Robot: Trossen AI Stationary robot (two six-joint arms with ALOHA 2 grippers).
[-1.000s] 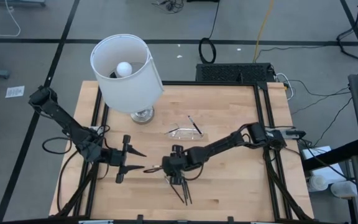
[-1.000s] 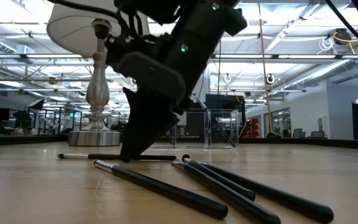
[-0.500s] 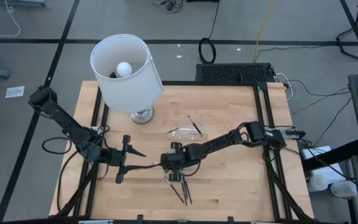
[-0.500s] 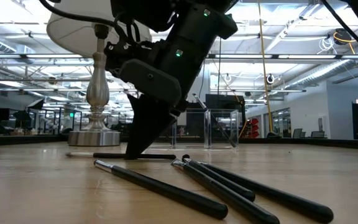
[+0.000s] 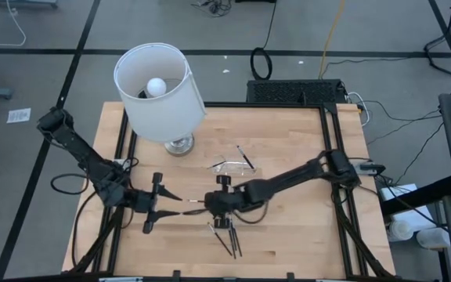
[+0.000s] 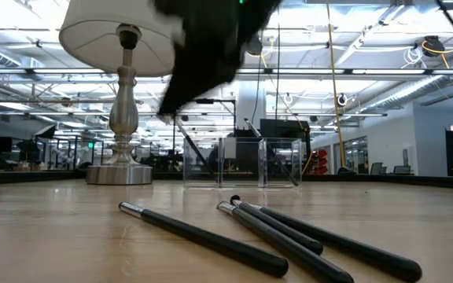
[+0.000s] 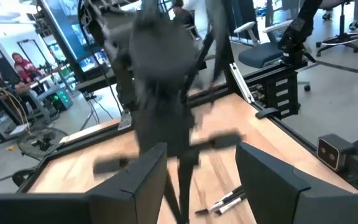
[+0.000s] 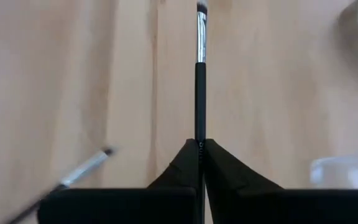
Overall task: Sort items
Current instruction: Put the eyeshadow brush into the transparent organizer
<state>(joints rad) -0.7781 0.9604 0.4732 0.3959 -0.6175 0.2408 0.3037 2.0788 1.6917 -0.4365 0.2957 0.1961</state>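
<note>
My right gripper [image 5: 206, 204] hovers over the middle of the table, shut on one item, a thin dark stick [image 5: 193, 202] with a silvery end [image 8: 200, 37]. That end points at my left gripper [image 5: 178, 205], which waits open just to the left, touching nothing. Four more sticks [image 5: 226, 238] lie flat on the wood nearer the front edge [image 6: 289, 236]. Two other sticks lean in the clear tray [image 5: 230, 167]. In the low view my right gripper [image 6: 211, 47] is a dark blur high above the table. My right gripper pinches the stick's dark handle [image 8: 199, 133] between its two fingertips [image 8: 185, 158]. The stick runs straight out ahead of the fingers, in line with them, silvery end away. The fingers come from the table's right. The stick is lifted clear of the table.
A lamp with a white shade [image 5: 160, 90] stands at the far left on a silvery base [image 5: 179, 145]. The clear tray sits behind the grippers, toward the far edge. Bare wood spreads to the right [image 5: 304, 227].
My right gripper has shut on the stick that lay on the table between the two grippers. It has risen with that stick and drifted a little toward the left gripper. The stick is now off the wood. The four sticks near the front have stayed put.
</note>
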